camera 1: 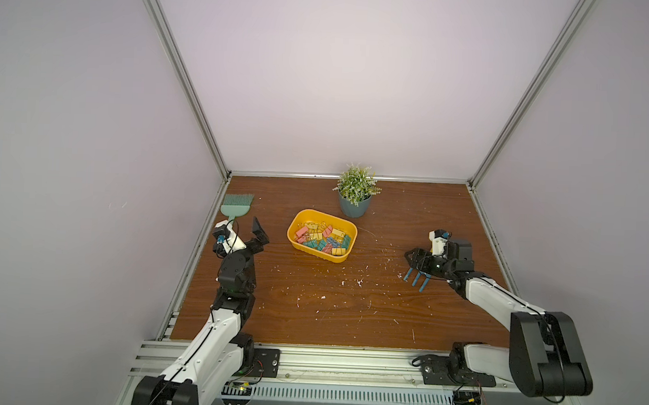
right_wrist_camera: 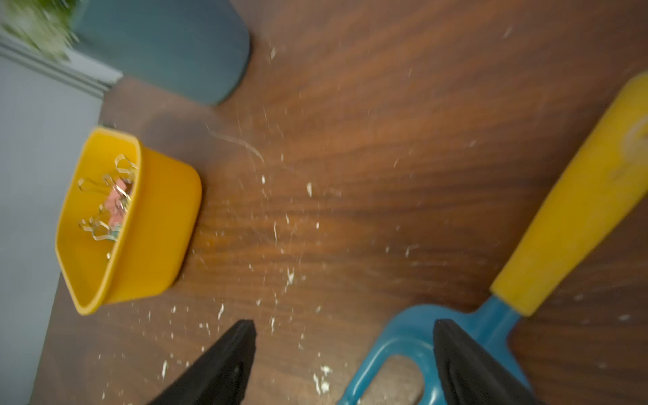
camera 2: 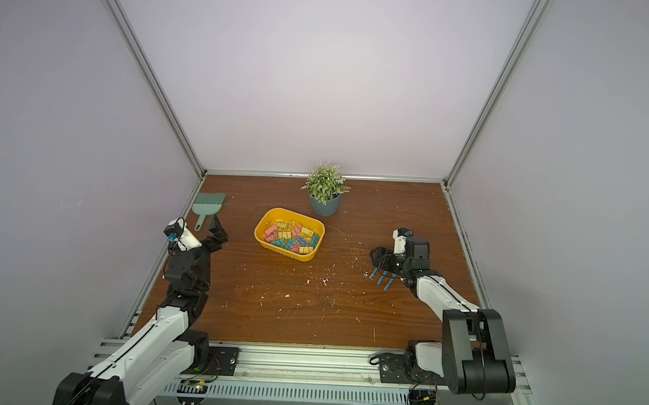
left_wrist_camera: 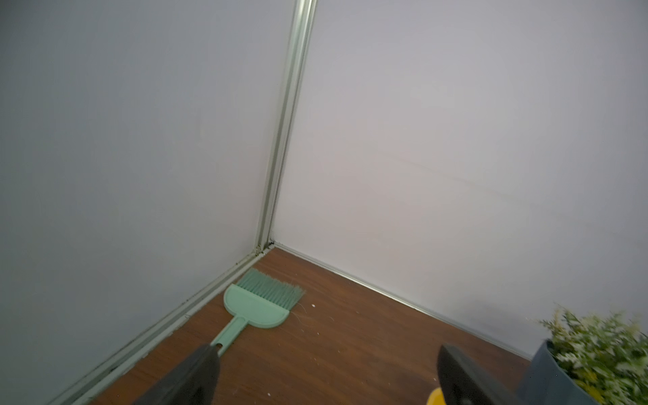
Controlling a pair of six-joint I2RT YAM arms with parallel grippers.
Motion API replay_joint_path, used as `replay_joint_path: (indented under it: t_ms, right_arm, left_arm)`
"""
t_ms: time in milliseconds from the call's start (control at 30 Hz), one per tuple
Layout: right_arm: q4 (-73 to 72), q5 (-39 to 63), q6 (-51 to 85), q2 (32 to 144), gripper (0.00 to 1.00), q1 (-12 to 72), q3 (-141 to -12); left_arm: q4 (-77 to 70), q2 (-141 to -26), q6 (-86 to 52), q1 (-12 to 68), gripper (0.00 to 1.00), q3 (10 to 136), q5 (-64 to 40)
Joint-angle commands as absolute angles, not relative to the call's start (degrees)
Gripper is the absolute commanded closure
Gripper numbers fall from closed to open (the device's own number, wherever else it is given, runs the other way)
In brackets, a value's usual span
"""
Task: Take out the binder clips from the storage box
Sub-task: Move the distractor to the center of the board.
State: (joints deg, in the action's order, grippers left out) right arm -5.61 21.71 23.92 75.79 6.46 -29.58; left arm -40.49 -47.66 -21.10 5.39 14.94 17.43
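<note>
Overall: one wooden bench carrying four separate items, with two arms reaching in from the near edge.
Storage box: one yellow storage box, standing flat in the middle of the bench towards the back wall, between the two hands and well apart from both.
Binder clips: all binder clips lie inside the box in one overlapping heap. There are more than a dozen in pink, yellow, teal and blue, but they are too tangled for an exact count. Several wire loop handles stick up.
Left hand: the left hand is raised off the bench, with its two fingers spread wide and nothing between them. It faces the far corner, and the brush handle ends near one fingertip.
Right hand: the right hand is low over the bench. Its two fingers are apart. One finger crosses the blue head of the fork tool and the other is over bare wood. No clip is in it.
Fork tool: one fork tool with a yellow handle, lying on the bench. Three blue prongs show in both top views.
Plant pot: one grey-blue plant pot, just behind the box.
Brush: one green brush, lying flat by the side wall.
White specks: many white specks scattered in front of the box, too many to count.
</note>
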Motion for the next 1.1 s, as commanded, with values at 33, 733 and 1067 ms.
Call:
replay_joint_path:
  t_ms: [33, 733, 1067]
  right_arm:
    - [-1.2, 24.7, 25.4, 76.3, 0.16, 11.6, -33.0]
    - [13.8, -4.2, 25.4, 78.8, 0.10, 7.6, -36.8]
    - [0.1, 17.4, 30.3, 80.2, 0.21, 14.3, -41.9]
  left_arm:
    - [-35.7, -49.5, -31.9, 4.6, 0.00, 14.8, 9.0]
    - [-4.2, -77.4, -25.7, 4.9, 0.00, 43.9, -10.6]
    - [1.0, -95.9, -25.4, 4.8, 0.00, 58.9, -14.3]
